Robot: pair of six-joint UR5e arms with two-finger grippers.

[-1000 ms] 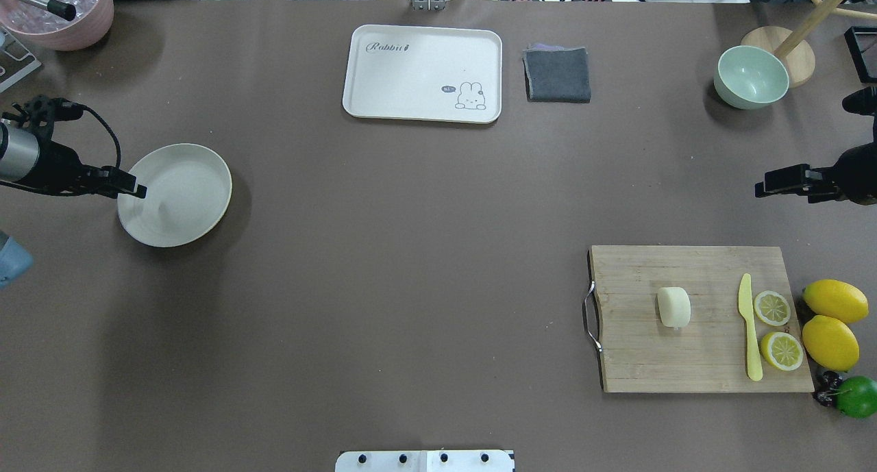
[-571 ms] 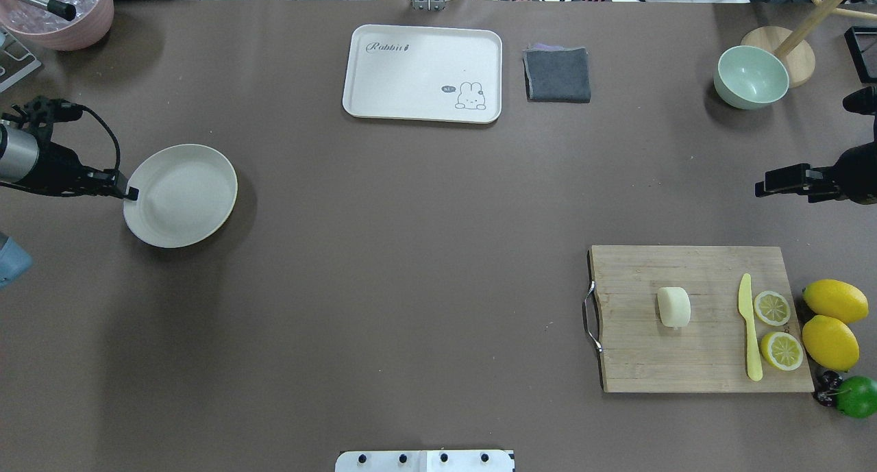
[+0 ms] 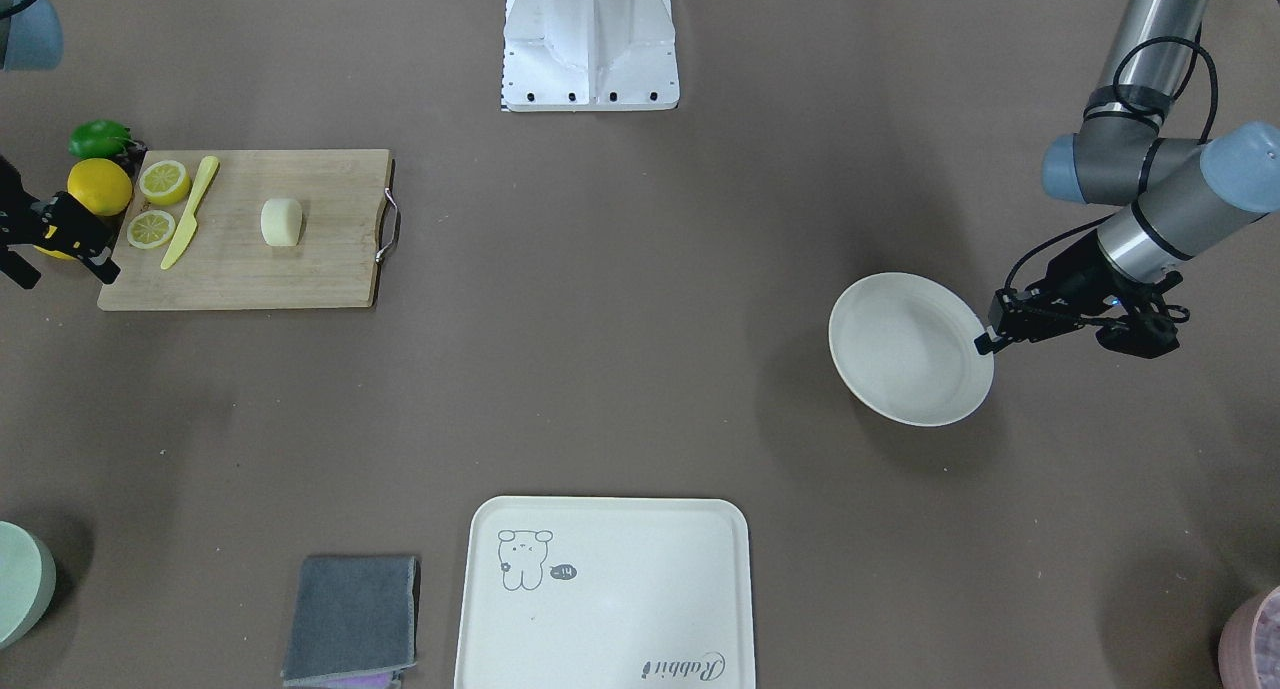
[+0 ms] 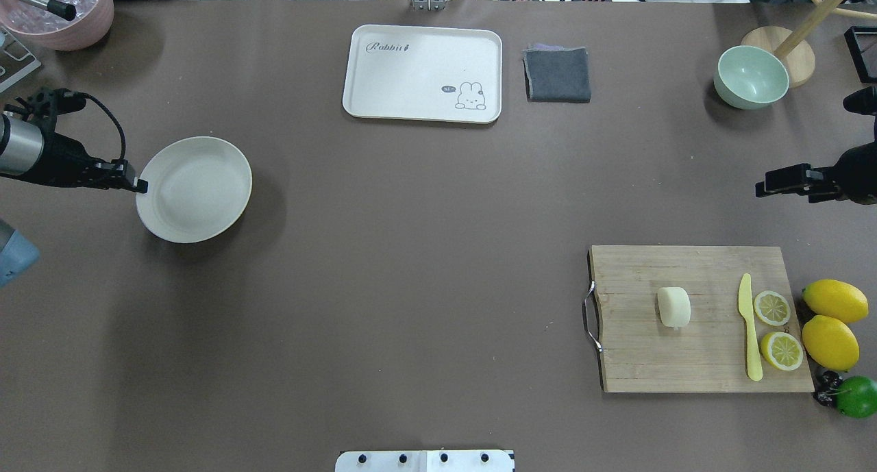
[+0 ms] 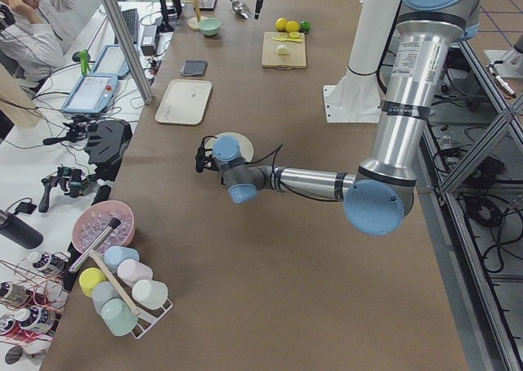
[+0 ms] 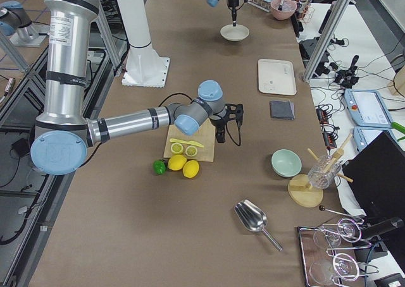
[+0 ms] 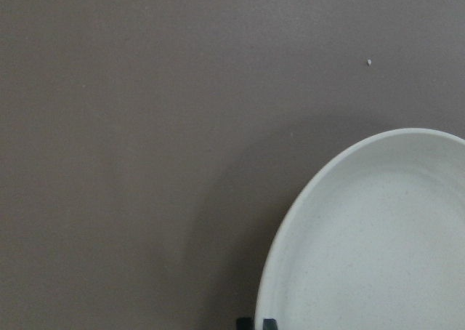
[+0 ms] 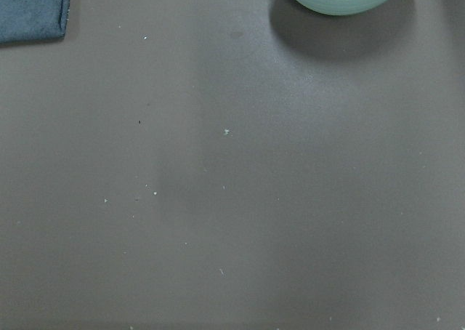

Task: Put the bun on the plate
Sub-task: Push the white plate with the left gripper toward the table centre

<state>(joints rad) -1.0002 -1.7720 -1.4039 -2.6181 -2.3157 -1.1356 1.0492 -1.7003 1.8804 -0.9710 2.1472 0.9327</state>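
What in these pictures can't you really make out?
- Black right gripper: open or shut unclear; overhead sees it side-on, front-facing view's edge crops it.
- Small dark object beside the round green fruit: too small, overhead view.
- Round pink bowl: cut off by overhead view's corner.

I read "Rabbit" in grey script on the rectangular cream plastic tray (image 4: 411, 81), and "hi" in a small speech bubble beside its drawn animal.
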